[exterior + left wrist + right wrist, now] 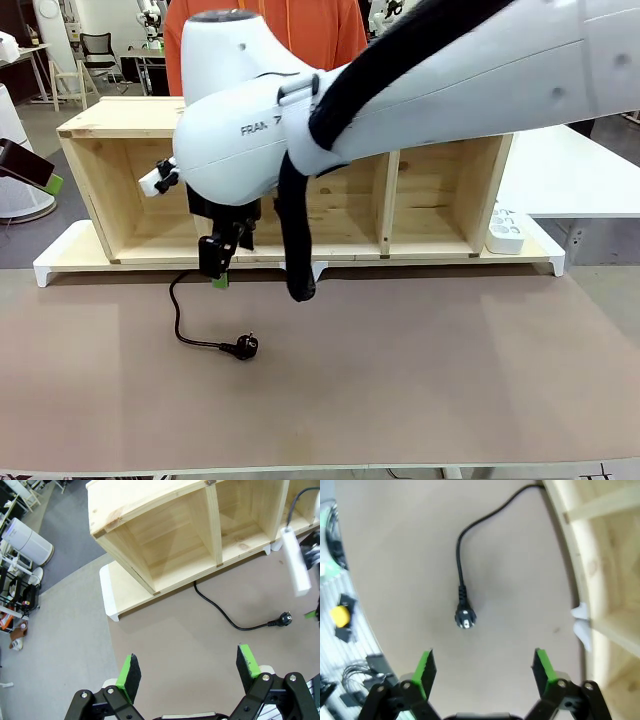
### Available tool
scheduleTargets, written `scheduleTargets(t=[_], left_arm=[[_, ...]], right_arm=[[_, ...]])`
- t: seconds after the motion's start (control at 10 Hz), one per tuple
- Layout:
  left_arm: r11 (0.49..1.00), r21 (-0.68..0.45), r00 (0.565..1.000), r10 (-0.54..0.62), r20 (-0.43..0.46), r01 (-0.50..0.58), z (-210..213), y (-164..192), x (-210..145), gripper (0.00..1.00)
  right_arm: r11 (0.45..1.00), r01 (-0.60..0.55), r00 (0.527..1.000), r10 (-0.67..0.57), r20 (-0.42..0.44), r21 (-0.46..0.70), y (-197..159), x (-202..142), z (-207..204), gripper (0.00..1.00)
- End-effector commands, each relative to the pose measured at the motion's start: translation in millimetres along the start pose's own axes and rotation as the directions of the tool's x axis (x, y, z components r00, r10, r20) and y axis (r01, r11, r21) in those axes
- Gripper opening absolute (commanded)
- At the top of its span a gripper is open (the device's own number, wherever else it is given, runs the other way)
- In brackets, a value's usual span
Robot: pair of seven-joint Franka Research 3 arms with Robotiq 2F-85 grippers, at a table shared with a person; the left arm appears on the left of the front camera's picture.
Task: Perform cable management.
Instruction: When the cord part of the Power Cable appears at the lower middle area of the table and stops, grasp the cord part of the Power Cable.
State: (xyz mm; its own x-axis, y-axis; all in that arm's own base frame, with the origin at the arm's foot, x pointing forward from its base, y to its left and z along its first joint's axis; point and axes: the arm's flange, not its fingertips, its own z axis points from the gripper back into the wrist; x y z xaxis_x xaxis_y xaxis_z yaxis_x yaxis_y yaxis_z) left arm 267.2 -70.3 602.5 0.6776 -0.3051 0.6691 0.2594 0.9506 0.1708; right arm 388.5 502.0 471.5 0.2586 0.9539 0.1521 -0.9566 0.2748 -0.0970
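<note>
Approaching for the grasp: right gripper (485,662) spread, empty, poised over the cable (459,565) lying loose on the desk (420,380), trailing from under the wooden shelf (120,118) to its plug (465,618). Left gripper (189,667) likewise spread. Next, probably: descend, centre on cable near plug, pinch.

The one piece of print that can be read is in the front view, on the rounded white joint housing of the right arm (240,110). Small dark capitals spell "FRA", followed by a partly covered letter that looks like an "N". The black fabric sleeve (335,95) crossing the housing hides the rest of the word.
</note>
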Motion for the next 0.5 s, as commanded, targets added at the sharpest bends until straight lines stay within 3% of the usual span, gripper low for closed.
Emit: scheduleTargets(t=[0.0, 0.4], left_arm=[[1.0, -0.002, 1.0, -0.003, -0.006, 0.003, 1, 1, -1, 1.0], [1.0, -0.002, 1.0, -0.003, -0.006, 0.003, 1, 1, -1, 1.0]], right_arm=[[0.998, -0.045, 0.999, 0.047, -0.028, 0.04, -2, 14, -7, 1.0], [0.994, -0.059, 0.998, 0.062, -0.032, 0.089, 5, 18, -51, 1.0]])
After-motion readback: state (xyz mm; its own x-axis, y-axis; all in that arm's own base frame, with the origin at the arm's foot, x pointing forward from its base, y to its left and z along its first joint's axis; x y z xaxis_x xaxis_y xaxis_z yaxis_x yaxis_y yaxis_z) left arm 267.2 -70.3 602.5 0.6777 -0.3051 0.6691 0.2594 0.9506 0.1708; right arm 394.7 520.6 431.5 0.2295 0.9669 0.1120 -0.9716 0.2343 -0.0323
